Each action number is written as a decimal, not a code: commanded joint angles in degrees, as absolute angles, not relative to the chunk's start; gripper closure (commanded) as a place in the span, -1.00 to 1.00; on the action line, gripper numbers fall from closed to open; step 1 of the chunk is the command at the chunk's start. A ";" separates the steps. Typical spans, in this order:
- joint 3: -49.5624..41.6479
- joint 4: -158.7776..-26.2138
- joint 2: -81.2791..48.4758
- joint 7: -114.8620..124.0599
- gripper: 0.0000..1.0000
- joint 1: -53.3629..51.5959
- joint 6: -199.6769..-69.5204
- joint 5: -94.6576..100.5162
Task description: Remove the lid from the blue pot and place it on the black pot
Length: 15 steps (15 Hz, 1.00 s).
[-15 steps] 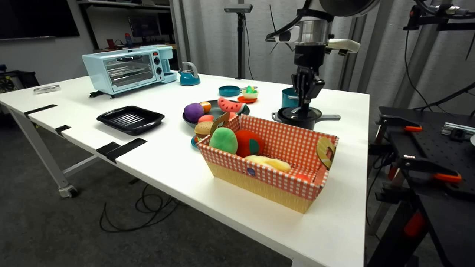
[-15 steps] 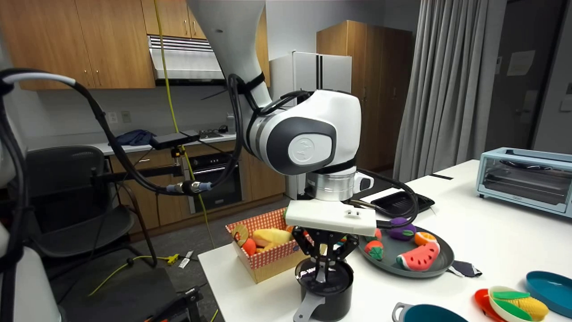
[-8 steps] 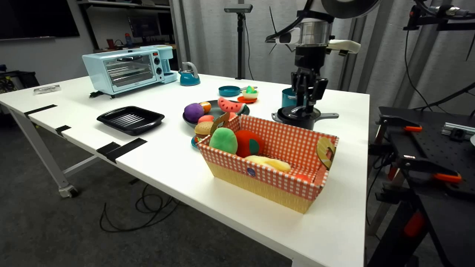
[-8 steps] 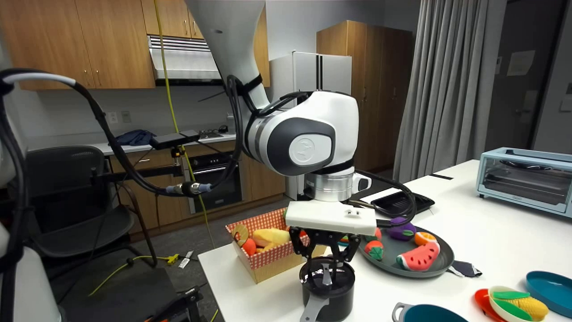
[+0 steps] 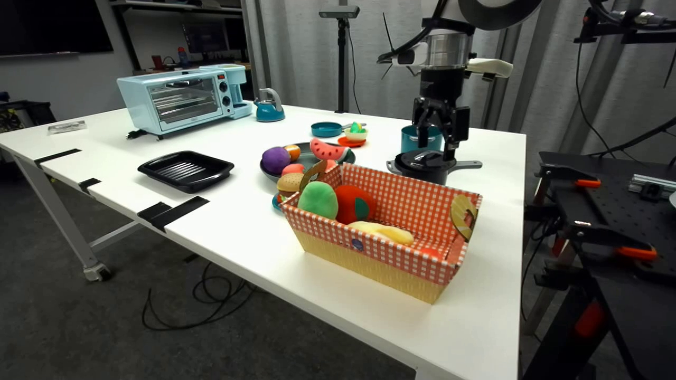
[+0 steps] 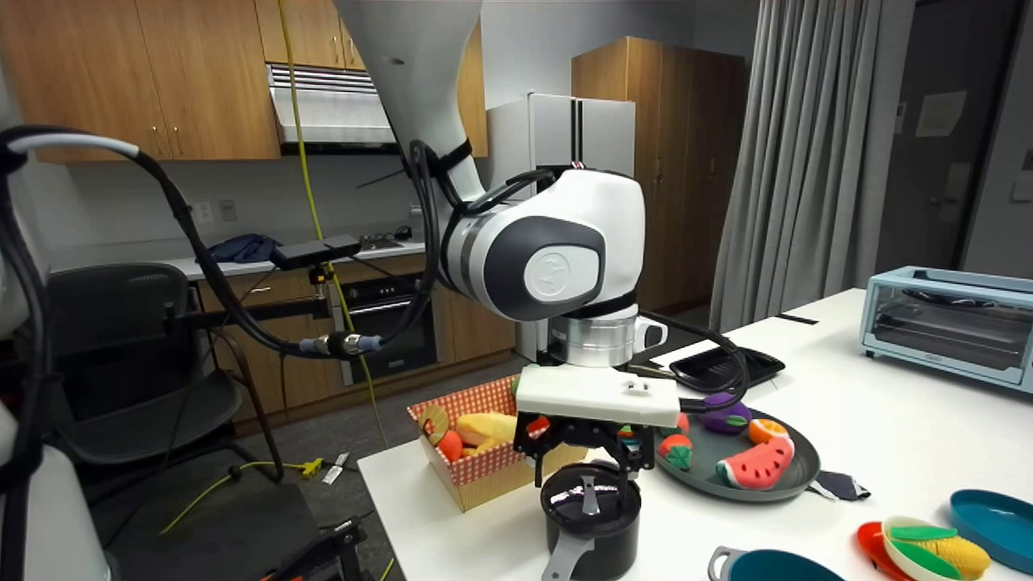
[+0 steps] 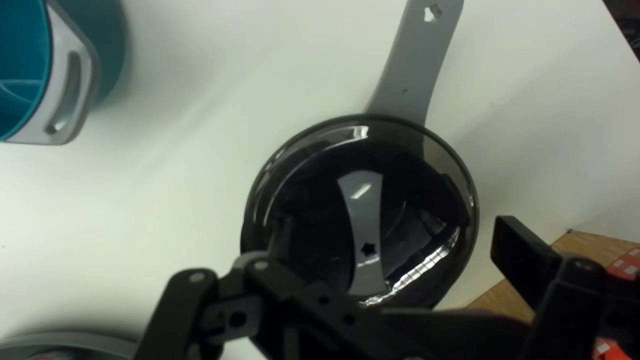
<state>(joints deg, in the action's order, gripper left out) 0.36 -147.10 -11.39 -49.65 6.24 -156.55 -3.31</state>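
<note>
The lid, dark and see-through with a grey handle, rests on top of the black pot, whose grey long handle sticks out to one side. My gripper stands open just above it, the fingers spread to either side of the lid's handle and not touching it. In the wrist view the right finger lies outside the lid's rim, while the left one looks dark against the lid. Behind in an exterior view, the blue pot stands with no lid; its open top and grey side handle show in the wrist view.
A red checkered basket of toy food stands close to the black pot. Near it are a dark plate with toy fruit, a black tray, a blue pan and a toaster oven.
My gripper's fingers have parted and let go of the lid's handle. The lid stays on the black pot, which has shifted very slightly.
</note>
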 commanded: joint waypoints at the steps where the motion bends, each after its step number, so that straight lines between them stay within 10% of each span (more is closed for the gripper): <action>1: 1.02 -146.61 -9.93 -47.72 -1.00 6.69 -153.76 -3.11; 15: -1.03 -136.97 -4.03 -34.30 -1.00 6.24 -137.86 -7.19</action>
<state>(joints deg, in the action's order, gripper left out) 0.02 -138.69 -6.11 -38.37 6.24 -142.03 -6.79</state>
